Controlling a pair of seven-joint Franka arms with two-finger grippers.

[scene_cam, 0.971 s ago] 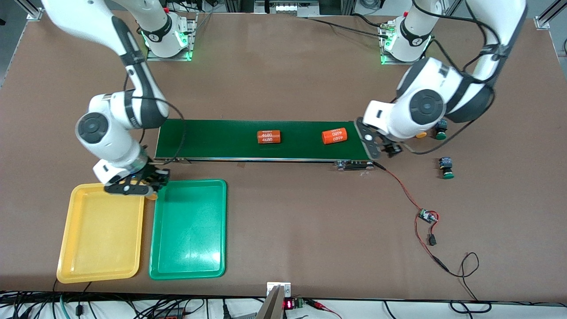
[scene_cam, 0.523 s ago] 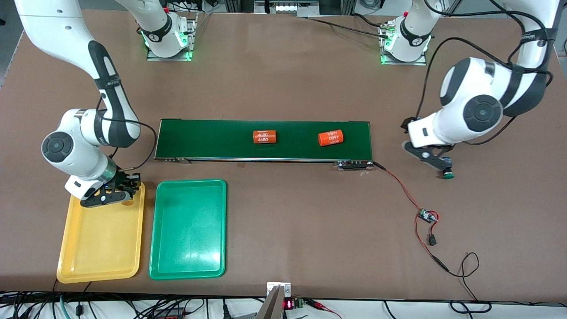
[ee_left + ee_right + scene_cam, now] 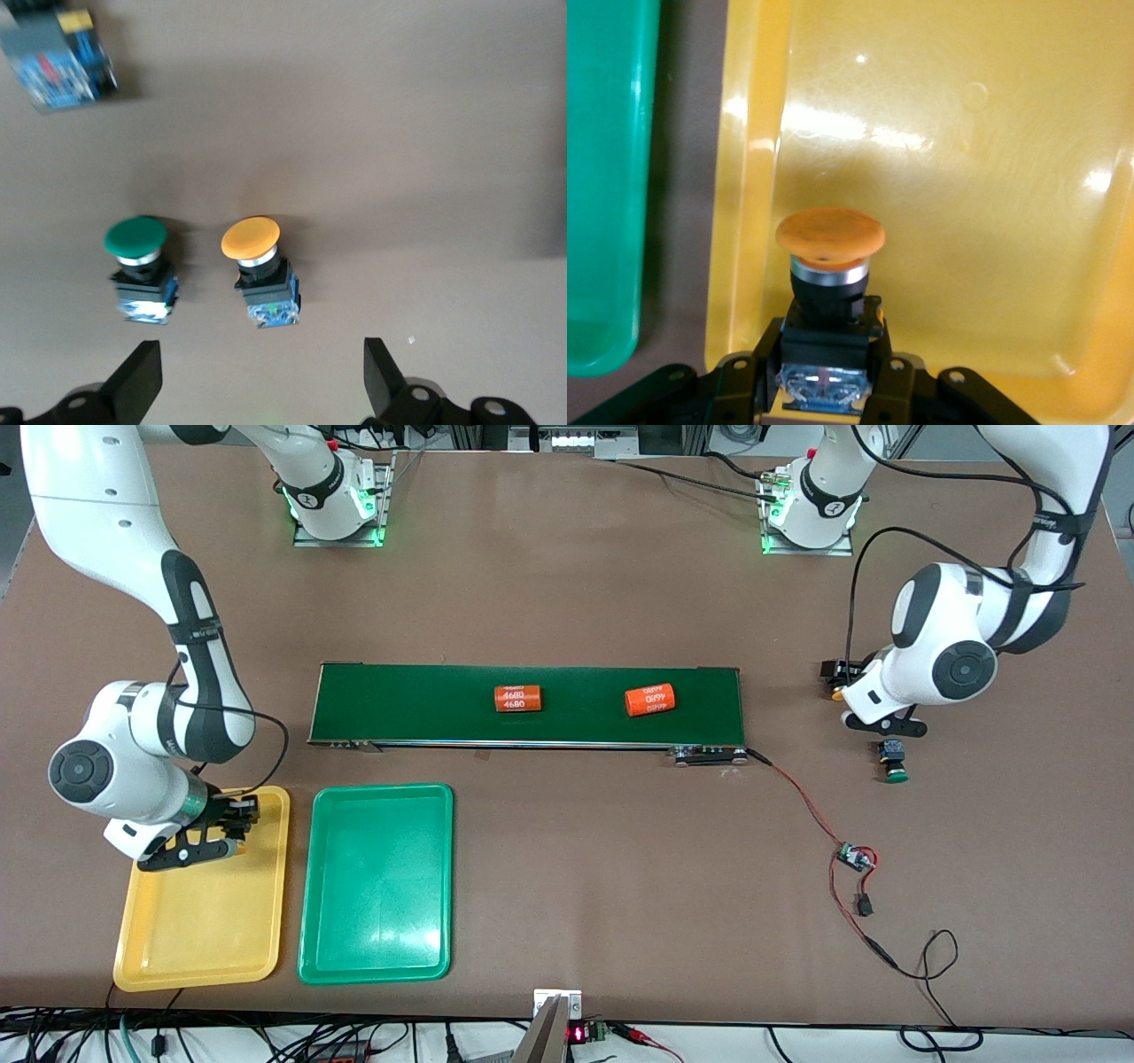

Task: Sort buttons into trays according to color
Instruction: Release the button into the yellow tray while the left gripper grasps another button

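R claw [image 3: 824,390]: clamped on orange button [image 3: 829,266], over yellow tray [image 3: 204,921].
Risk: early drop, button bounces out.
L claw [image 3: 261,376]: apart over green button [image 3: 137,261] and orange one [image 3: 257,270]; could grab wrong colour.

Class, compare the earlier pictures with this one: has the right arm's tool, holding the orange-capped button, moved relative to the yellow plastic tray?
Yes. The right tool has moved from the shallow yellow plastic tray's corner beside the green tray to over its inside, toward the right arm's end.
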